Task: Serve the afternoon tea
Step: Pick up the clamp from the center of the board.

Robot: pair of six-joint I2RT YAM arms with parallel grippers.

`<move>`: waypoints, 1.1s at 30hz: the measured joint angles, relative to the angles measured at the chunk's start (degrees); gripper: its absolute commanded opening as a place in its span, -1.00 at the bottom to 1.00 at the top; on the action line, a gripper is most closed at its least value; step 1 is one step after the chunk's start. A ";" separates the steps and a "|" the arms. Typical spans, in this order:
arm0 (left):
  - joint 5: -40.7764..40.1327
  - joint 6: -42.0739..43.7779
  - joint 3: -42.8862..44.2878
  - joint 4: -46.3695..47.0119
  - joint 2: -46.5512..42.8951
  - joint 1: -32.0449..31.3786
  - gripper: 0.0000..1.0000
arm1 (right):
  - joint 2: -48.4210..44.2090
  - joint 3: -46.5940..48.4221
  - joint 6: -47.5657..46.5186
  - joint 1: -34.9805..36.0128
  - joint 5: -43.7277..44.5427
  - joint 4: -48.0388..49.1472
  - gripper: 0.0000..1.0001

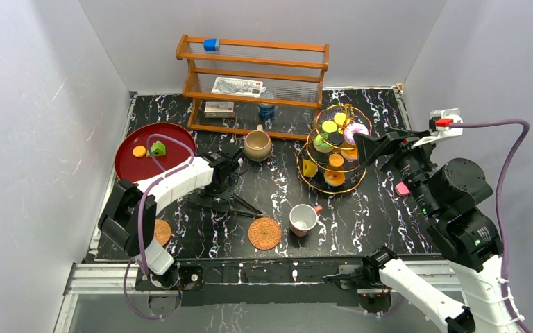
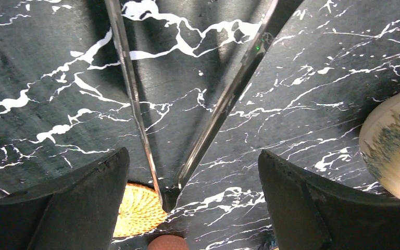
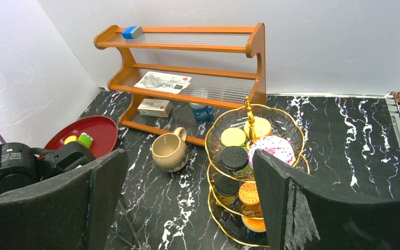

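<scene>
Left gripper (image 2: 191, 161) open, empty, above black white-veined marble table (image 2: 57, 62); tan ceramic mug (image 2: 396, 151) at frame's right edge. Right gripper (image 3: 182, 161) open, gold-rimmed tiered glass stand (image 3: 286, 122) lower centre.

Left end effector (image 2: 192, 161), right end effector (image 3: 187, 159): wide-spread.

a lab test cell is suggested: a black marbled table (image 1: 375, 229) is enclosed left, right and far by plain white panels (image 1: 35, 104), and a metal rail (image 1: 104, 276) is fixed along its near edge.
</scene>
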 measured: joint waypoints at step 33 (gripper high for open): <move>-0.31 -0.83 -1.27 1.73 6.75 0.00 0.55 | -0.28 0.20 0.15 0.00 0.00 -0.96 0.97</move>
